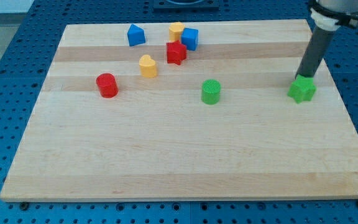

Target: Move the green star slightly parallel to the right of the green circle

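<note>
the green star (302,90) sat near the view's right edge of the table (166,168), well apart from the green circle (211,92), which stood near the middle. the two were at almost the same height in the view, the star perhaps a touch higher. my tip (301,77) was at the star's far side, at its top edge in the view, touching it or just about; the rod leaned up toward the view's top right. there were no fingers on this rig, only the rod, so nothing was spread or pinching.

the star already lay to the right of the circle and roughly level with it, so i judged the step in hand to be a small correction only. a push from the top side would send the star toward the view's bottom, and it should be short and slow, aimed through the star's middle so it would not spin off the tip. care was needed near the table's right edge.

the other blocks, the red cylinder (107,85), yellow heart (148,66), red star (176,53), blue block (135,35), second blue block (190,38) and yellow block (176,30), lay well clear at the view's top left.
</note>
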Motion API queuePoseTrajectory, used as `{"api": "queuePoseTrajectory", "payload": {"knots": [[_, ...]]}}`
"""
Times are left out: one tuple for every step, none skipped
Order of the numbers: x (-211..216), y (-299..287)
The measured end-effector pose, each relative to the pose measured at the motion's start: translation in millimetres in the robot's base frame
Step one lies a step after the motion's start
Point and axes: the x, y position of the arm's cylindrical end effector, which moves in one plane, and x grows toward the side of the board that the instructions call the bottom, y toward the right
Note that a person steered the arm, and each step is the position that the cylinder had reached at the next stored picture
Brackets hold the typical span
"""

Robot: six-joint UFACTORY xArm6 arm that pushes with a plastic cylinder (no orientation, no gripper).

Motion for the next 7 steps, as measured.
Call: {"api": "queuePoseTrajectory", "payload": {"knots": [[3.9, 0.0], [0.6, 0.0], [-21.8, 1.6], [-31.7, 19.6], [-27.6, 54.9], [-2.3, 81.9], [41.4, 85.3]]}}
